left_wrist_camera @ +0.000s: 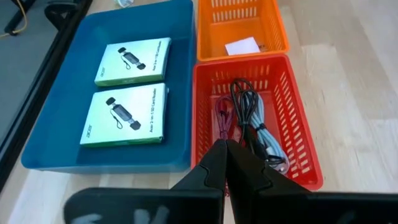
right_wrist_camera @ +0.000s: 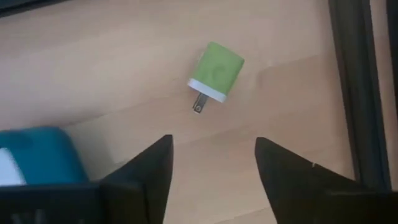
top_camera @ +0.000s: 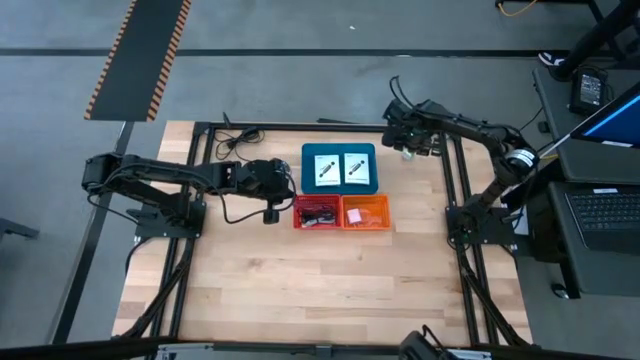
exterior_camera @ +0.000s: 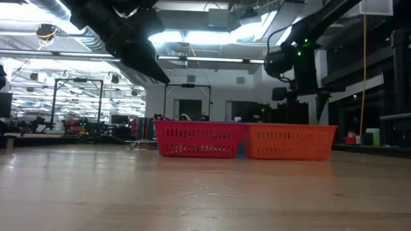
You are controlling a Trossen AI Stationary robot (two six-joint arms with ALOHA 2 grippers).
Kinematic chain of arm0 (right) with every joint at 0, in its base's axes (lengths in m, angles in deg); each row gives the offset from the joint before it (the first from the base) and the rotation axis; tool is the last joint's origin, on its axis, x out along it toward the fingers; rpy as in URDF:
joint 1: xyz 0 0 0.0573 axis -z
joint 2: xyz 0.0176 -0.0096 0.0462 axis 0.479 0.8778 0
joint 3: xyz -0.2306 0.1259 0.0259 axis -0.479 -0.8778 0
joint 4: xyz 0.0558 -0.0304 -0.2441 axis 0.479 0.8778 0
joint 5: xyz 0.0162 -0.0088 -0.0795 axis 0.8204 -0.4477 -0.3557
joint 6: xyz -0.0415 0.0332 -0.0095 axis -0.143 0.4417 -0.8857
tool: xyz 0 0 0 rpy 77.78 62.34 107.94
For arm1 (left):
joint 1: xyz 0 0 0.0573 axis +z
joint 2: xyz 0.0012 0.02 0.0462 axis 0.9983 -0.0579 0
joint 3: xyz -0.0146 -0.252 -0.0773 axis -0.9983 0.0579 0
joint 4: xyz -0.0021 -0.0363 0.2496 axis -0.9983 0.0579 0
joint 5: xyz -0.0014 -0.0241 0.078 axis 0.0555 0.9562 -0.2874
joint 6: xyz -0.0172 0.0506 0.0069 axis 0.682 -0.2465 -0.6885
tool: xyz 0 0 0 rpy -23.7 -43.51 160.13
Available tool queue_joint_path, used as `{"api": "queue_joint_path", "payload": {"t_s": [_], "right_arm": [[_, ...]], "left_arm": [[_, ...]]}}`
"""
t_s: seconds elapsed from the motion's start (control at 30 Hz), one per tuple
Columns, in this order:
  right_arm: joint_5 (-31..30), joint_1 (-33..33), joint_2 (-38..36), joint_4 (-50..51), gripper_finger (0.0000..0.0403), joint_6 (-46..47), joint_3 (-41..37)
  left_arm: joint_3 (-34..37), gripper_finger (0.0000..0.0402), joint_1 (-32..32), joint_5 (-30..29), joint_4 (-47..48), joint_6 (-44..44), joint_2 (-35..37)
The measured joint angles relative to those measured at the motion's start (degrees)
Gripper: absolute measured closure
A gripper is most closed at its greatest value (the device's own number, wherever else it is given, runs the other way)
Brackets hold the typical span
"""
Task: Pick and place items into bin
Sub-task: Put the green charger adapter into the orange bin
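Note:
Two thin white boxes printed with a black card reader [left_wrist_camera: 127, 87] lie flat in a blue tray [top_camera: 340, 186]. Thin black cables [left_wrist_camera: 247, 112] lie coiled in a red basket [top_camera: 316, 212]. A small pale item [left_wrist_camera: 241, 45] rests on the floor of the orange basket [top_camera: 366, 213]. A small green cube with a white end and metal prongs [right_wrist_camera: 215, 72] lies on its side on the wood, right of the tray. My right gripper [right_wrist_camera: 211, 165] is open above it, fingers apart on either side of the space just short of it. My left gripper [left_wrist_camera: 226, 155] is shut, at the red basket's left end.
Both baskets stand side by side in front of the blue tray [left_wrist_camera: 56, 118]; in the low view they are the red [exterior_camera: 198, 140] and the orange [exterior_camera: 289, 141]. A black frame rail [right_wrist_camera: 348, 81] runs close past the green cube. Bare wood lies toward the near edge [top_camera: 320, 290].

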Motion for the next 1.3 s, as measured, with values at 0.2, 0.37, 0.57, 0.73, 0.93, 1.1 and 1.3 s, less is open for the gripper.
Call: {"api": "queue_joint_path", "payload": {"t_s": [0.2, 0.37, 0.57, 0.73, 0.93, 1.1, 1.3], "right_arm": [[0.2, 0.0, 4.4, -1.0, 0.0181, 2.7, 0.0], [0.4, 0.7, 7.4, -3.8, 0.0182, 3.4, 0.0], [1.1, 2.2, 8.5, -5.0, 0.0181, 1.9, 0.0], [1.3, 3.4, 8.5, -1.7, 0.0181, 0.5, 0.0], [1.3, 4.5, 8.5, -4.1, 0.0181, -0.1, 0.0], [1.3, 4.7, 8.5, -8.8, 0.0181, -0.7, 0.0], [1.3, 4.8, 8.5, -9.0, 0.0181, 0.0, -0.3]], "left_arm": [[0.0, 0.0398, -0.6, 0.0, 0.1, -0.4, 0.0], [0.0, 0.0401, -1.1, 0.0, 0.7, -0.4, 0.0], [0.0, 0.0399, -1.9, 0.0, 0.8, -2.2, 0.0], [0.0, 0.0400, -1.9, 0.0, 0.7, -3.2, 0.0], [0.0, 0.0400, -1.8, 0.0, 0.7, -3.2, 0.0], [0.0, 0.0399, -1.8, 0.0, 0.8, -3.2, 0.0], [0.0, 0.0400, -1.8, 0.0, 2.3, -3.9, 0.0]]}}
